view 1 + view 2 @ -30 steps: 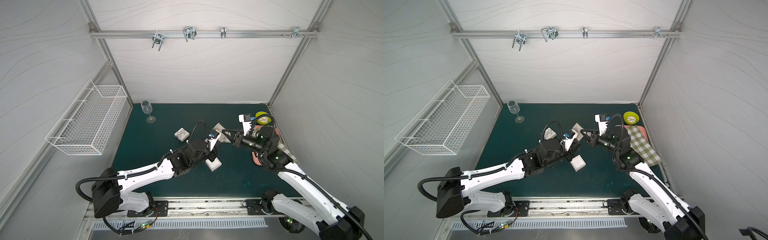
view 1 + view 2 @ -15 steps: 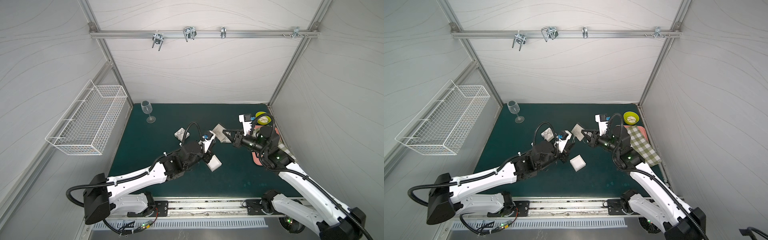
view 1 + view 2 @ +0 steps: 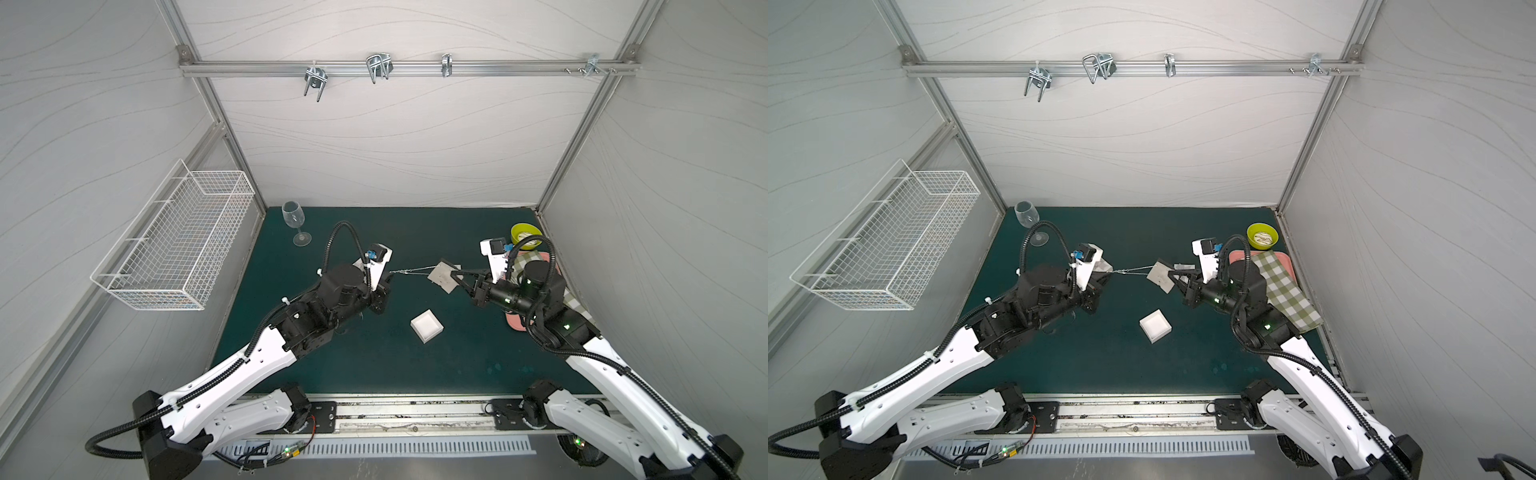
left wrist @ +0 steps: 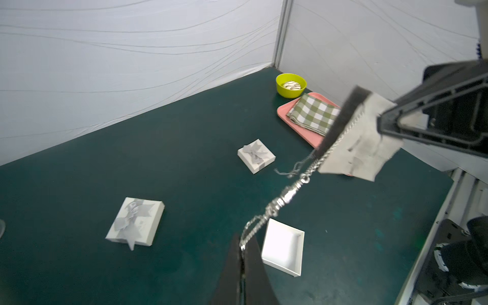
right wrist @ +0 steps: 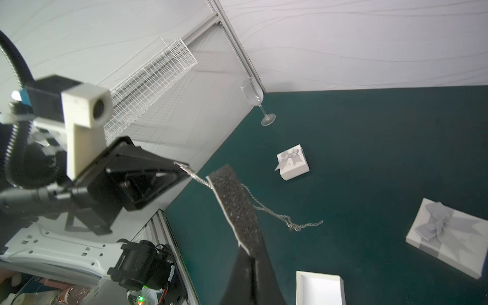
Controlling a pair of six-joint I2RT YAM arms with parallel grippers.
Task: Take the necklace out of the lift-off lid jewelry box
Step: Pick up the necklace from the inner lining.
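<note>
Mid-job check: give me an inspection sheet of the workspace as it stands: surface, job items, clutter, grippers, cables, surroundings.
Surface: green mat, no spill seen.
Job's things: necklace stretched in the air between the grippers, its far part caught on the foam insert; open box base empty on the mat.
Clutter: small bow box, larger bow box, upright wine glass, yellow bowl, pink tray with checked cloth.
Grippers: left gripper shut on the necklace; right gripper shut on the foam insert.
Cables: black hose loops over each wrist, clear of the chain.
Surroundings: wire basket on the wall; hook rail overhead.
</note>
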